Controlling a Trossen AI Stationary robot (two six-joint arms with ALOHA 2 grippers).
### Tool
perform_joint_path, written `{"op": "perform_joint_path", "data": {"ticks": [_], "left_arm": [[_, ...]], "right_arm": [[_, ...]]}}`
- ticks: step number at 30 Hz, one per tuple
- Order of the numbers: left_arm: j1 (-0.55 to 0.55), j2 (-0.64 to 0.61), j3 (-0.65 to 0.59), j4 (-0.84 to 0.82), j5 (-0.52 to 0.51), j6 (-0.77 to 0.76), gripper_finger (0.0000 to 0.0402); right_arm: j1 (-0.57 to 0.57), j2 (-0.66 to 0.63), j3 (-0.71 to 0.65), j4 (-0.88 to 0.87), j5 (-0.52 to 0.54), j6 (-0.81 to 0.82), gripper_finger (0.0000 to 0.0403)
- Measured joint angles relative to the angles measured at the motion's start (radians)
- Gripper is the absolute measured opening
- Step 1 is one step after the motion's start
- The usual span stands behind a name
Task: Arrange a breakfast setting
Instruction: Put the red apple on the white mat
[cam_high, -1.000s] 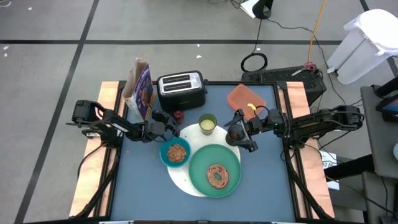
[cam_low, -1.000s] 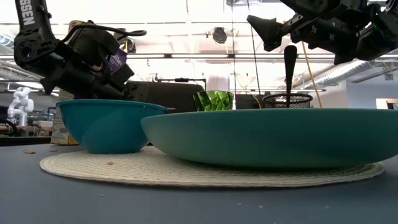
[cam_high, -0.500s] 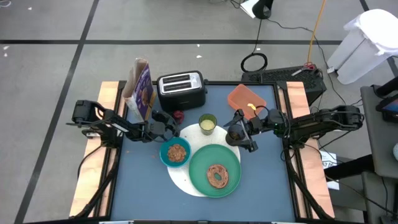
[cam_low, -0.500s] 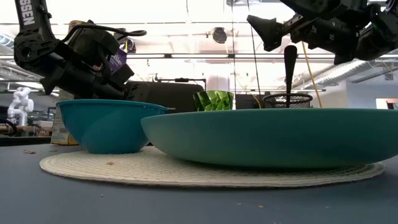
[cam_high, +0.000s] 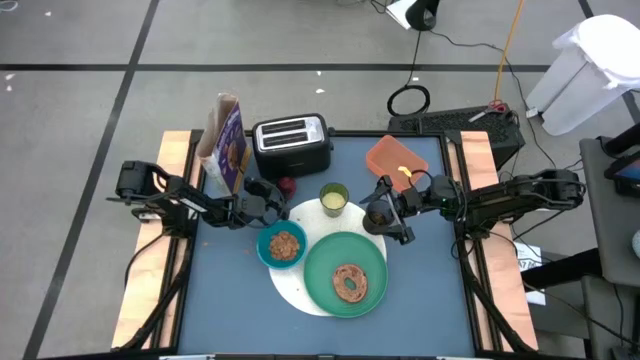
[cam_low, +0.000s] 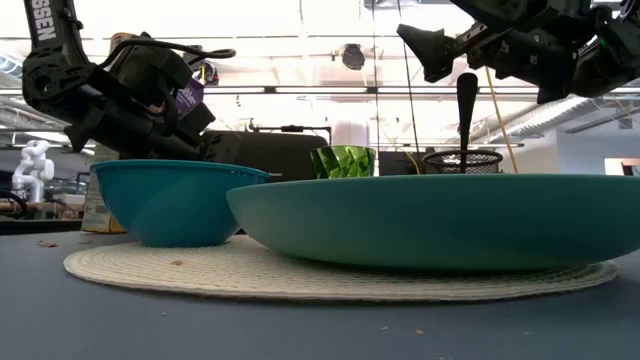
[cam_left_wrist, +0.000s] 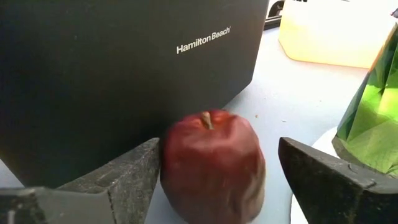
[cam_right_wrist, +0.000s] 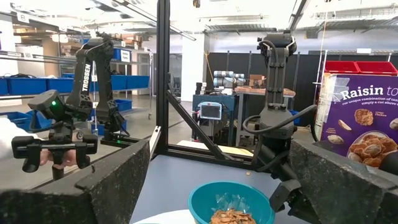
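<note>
A dark-red fruit stands on the table against the toaster's dark side, between the fingers of my open left gripper; in the high view that gripper is just left of the fruit. On the white round disc rest the blue bowl and the green plate, which carries the bagel. The lime cup stands behind them. My right gripper hovers open over the small black cup, from which a spoon sticks up. My left gripper comes in nearly level from the table's left. One finger lies right at the fruit's side; I cannot tell whether it touches. The other finger stands clear of the fruit, which rests upright on the table.
The black toaster stands at the far edge, a cereal box to its left and an orange tray to its right. The bowl holds cereal. Bare table lies along the near edge.
</note>
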Motion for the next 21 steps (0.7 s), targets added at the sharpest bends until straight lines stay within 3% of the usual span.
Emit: {"op": "perform_joint_path", "data": {"ticks": [21], "left_arm": [[0.0, 0.0, 0.0, 0.027, 0.0, -0.061, 0.0331]], "right_arm": [[0.0, 0.0, 0.0, 0.0, 0.0, 0.0, 0.038]]}}
